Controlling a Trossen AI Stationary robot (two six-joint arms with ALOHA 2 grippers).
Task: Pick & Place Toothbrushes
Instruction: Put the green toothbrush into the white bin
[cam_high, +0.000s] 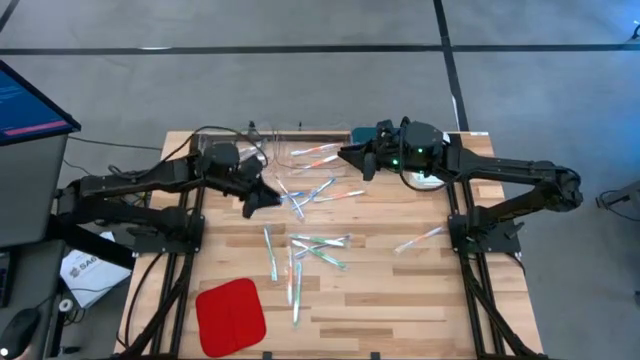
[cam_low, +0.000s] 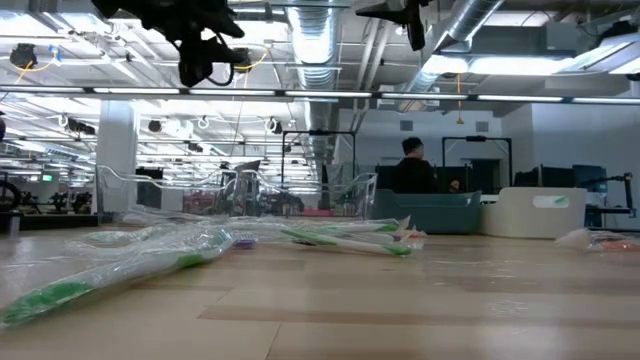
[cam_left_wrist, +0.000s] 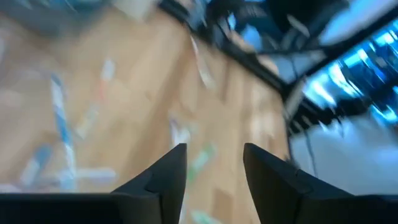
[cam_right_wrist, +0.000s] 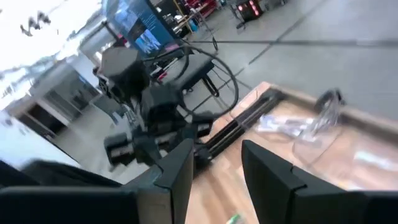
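Overhead, left gripper (cam_high: 268, 198) angled over scattered toothbrushes (cam_high: 310, 250), fingers (cam_left_wrist: 165, 180) spread, empty; right gripper (cam_high: 352, 157) reaches inward, fingers (cam_right_wrist: 180, 171) apart, empty.

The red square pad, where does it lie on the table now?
In the high view, the red pad lies flat near the table's front edge on the left arm's side, beside the lowest toothbrushes of the scattered pile.

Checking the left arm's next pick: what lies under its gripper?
Under the left gripper, bare wooden table; wrapped toothbrushes lie just beside it. The gripper covers the spot directly beneath.
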